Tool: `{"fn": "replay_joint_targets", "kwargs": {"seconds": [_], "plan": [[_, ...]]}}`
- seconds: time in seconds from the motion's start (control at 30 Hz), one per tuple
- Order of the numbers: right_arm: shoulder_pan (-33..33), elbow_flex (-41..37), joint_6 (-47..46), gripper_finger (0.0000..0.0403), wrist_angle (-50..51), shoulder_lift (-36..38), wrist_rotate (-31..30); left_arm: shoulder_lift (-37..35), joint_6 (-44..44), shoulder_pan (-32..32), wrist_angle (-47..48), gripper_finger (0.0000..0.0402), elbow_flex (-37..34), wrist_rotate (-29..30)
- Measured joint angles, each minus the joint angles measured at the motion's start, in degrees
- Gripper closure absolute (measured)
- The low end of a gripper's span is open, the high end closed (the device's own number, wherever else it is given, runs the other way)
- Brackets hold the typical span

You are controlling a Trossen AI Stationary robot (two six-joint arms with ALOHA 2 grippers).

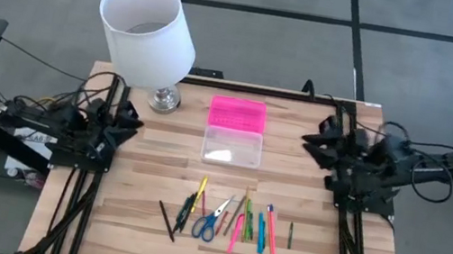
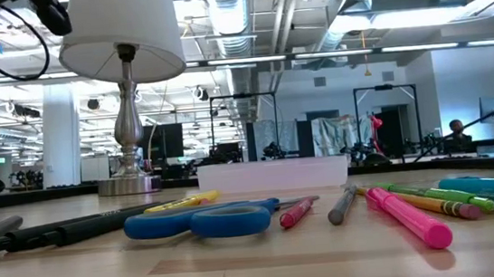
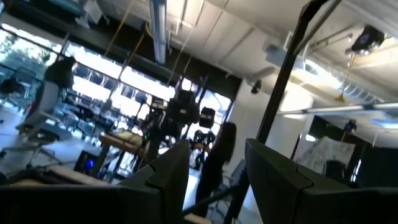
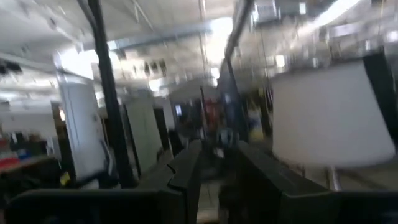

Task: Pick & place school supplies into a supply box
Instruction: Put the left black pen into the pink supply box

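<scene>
Nothing's happening yet: the clear plastic pencil case with pink lid (image 1: 232, 145) is sitting empty, pens and blue-handled scissors (image 1: 207, 226) lying loose, both grippers' jaws slightly spread.

The box (image 1: 232, 146) lies open near the middle of the counter (image 1: 131, 212), its lid (image 1: 237, 113) flat behind it and touching it. The lamp (image 1: 149, 28) stands left of the lid, at the counter's back edge. Before the box, well apart from it, the supplies lie in a loose row near the front edge: scissors (image 1: 209, 224) about mid-row, a few pens (image 1: 168, 221) to their left, a closer cluster of markers (image 1: 256, 227) to their right, and one pencil (image 1: 289, 235) alone at the far right. The left gripper (image 1: 129, 122) sits at the counter's left edge, the right gripper (image 1: 314, 139) at its right edge, both level with the box.
</scene>
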State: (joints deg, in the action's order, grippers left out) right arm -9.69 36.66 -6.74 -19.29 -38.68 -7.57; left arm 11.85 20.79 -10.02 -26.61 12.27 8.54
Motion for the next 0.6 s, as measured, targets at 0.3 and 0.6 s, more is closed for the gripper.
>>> {"fn": "replay_joint_targets", "kwargs": {"seconds": [0.3, 0.6], "plan": [[-0.5, 6.3, -5.1, 0.0312, 7.5, -11.3, 0.0, 13.6, 2.9, -0.6, 0.3, 0.0251, 4.1, -5.1], [-1.9, 11.5, -13.0, 0.0312, 16.5, -19.9, -0.3, 26.5, 2.9, -4.3, 16.9, 0.0251, 16.4, -8.3]]}}
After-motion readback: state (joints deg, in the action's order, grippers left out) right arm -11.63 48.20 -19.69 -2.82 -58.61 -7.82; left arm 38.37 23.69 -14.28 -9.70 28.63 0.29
